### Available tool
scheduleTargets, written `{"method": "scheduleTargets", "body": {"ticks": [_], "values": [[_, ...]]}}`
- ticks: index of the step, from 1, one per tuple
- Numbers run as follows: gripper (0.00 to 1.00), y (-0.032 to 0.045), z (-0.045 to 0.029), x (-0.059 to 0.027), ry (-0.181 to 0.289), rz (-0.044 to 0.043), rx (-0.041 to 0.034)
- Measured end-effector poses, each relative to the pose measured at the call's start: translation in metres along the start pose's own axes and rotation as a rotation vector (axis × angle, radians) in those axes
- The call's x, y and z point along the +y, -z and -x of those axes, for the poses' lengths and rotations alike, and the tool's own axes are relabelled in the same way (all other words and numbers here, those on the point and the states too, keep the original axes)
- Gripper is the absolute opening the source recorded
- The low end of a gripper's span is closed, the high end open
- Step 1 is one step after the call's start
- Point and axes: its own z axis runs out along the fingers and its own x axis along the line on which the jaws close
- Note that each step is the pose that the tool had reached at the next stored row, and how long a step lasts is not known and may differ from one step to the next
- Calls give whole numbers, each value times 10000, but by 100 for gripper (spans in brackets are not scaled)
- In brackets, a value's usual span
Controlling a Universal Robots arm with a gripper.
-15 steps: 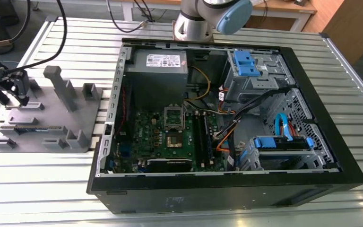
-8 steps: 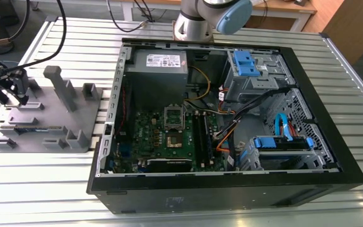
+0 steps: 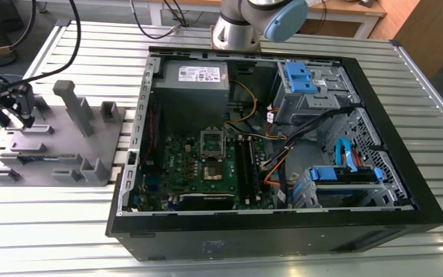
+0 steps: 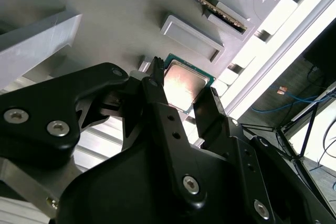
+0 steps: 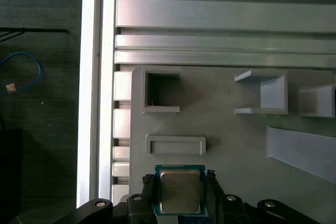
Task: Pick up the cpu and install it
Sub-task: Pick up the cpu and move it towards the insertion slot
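first wrist view puts the cpu (image 5: pixel 179 191) above the grey holder (image 5: pixel 236 145), framed by my tool (image 5: pixel 180 178) on two opposite sides; my tool clenches it; exterior view has the holder on the counter (image 3: pixel 52 231) beside the computer case (image 3: pixel 283 234)

cpu (image 5: pixel 179 191) silvery-grey top, green rim; hand (image 4: pixel 182 83) black; holder (image 5: pixel 226 145) pale grey; board (image 3: pixel 177 167) green; drive brackets (image 3: pixel 299 78) blue

Low grey rectangular plastic frame (image 5: pixel 176 145) just ahead of gripper (image 5: pixel 181 181); tall grey plastic slab (image 5: pixel 302 153) alongside; bare grey plate (image 5: pixel 236 145) between.
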Motion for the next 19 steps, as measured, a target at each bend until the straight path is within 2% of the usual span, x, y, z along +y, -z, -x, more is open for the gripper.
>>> {"method": "scheduleTargets", "body": {"ticks": [19], "values": [[47,55,1,3,0,0,1]]}}
